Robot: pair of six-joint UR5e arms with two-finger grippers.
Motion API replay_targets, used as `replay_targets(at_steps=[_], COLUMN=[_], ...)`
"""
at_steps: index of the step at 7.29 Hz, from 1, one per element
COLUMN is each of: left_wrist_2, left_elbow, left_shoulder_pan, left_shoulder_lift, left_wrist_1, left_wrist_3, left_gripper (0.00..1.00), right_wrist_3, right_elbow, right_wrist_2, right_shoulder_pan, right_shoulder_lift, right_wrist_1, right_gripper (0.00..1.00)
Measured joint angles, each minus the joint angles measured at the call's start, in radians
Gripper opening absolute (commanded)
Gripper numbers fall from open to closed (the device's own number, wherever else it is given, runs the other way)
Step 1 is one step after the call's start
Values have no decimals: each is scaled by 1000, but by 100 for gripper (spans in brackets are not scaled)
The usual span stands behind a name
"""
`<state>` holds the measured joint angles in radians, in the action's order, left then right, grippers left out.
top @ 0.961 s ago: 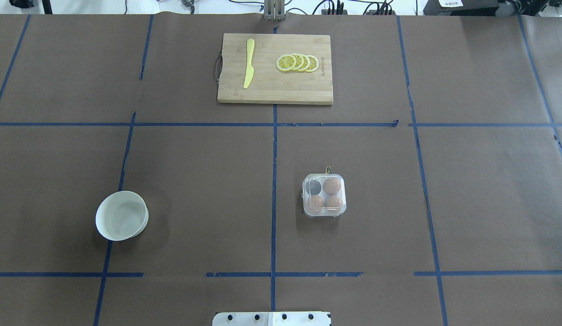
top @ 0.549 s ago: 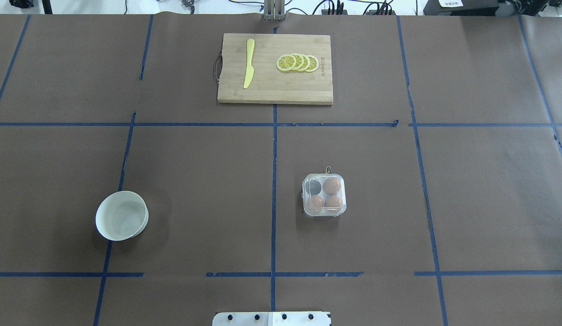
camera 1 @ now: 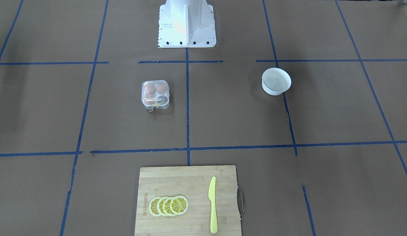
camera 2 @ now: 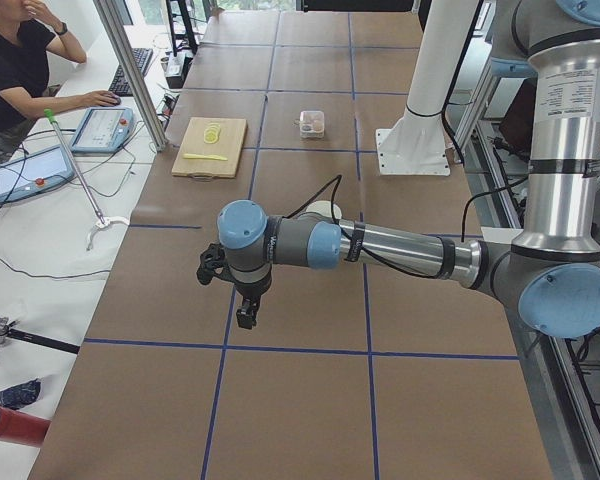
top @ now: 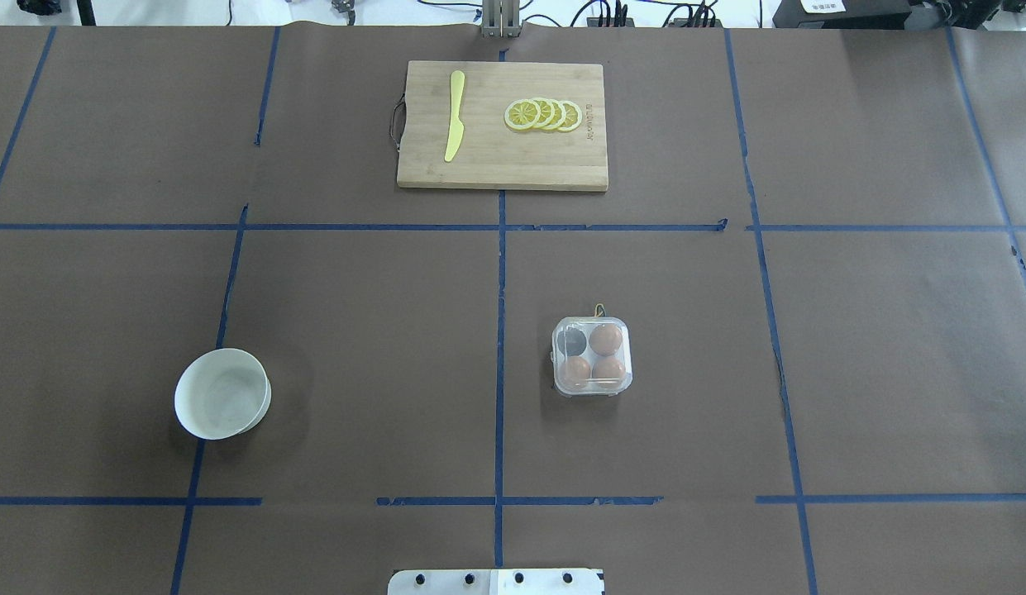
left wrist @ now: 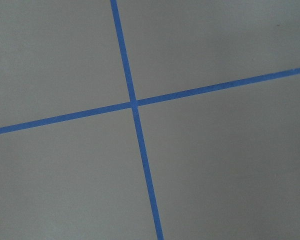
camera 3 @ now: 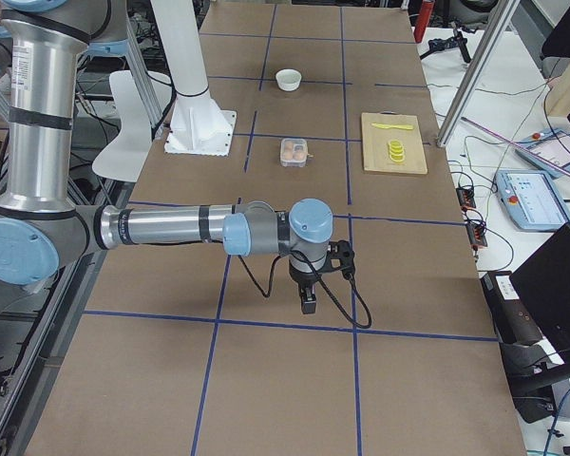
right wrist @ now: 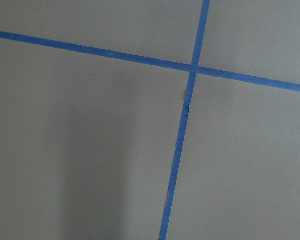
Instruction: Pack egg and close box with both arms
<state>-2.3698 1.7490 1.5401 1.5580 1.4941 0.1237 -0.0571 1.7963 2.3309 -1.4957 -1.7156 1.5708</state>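
The clear box (top: 592, 356) stands right of the table's middle with its lid down; it also shows in the front view (camera 1: 155, 95). Three orange-brown eggs fill three cups, one at the far right (top: 605, 338) and two in the near row (top: 575, 372). The far left cup (top: 572, 339) is dark and holds no egg. A yellow string (top: 599, 309) sticks out on the far side. The left gripper (camera 2: 245, 318) hangs over the table's left end and the right gripper (camera 3: 309, 304) over its right end, both far from the box. I cannot tell whether either is open or shut. Both wrist views show only brown paper and blue tape.
A white bowl (top: 222, 404) stands at the near left. A wooden cutting board (top: 502, 169) at the far middle bears a yellow knife (top: 455, 116) and lemon slices (top: 544, 114). The white pedestal (camera 1: 186, 23) stands at the robot's edge. An operator (camera 2: 20, 70) sits beyond the table.
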Motion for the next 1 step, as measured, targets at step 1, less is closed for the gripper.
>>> replay_targets(at_steps=[1], left_wrist_2=[-1], left_elbow=[2], left_shoulder_pan=[0], left_shoulder_lift=[6], left_wrist_1=[0], left_wrist_3=[0], left_gripper=[100], right_wrist_3=[0], right_elbow=[0], right_wrist_2=[2], right_shoulder_pan=[0], right_shoulder_lift=[0], right_wrist_1=[0], right_gripper=[100])
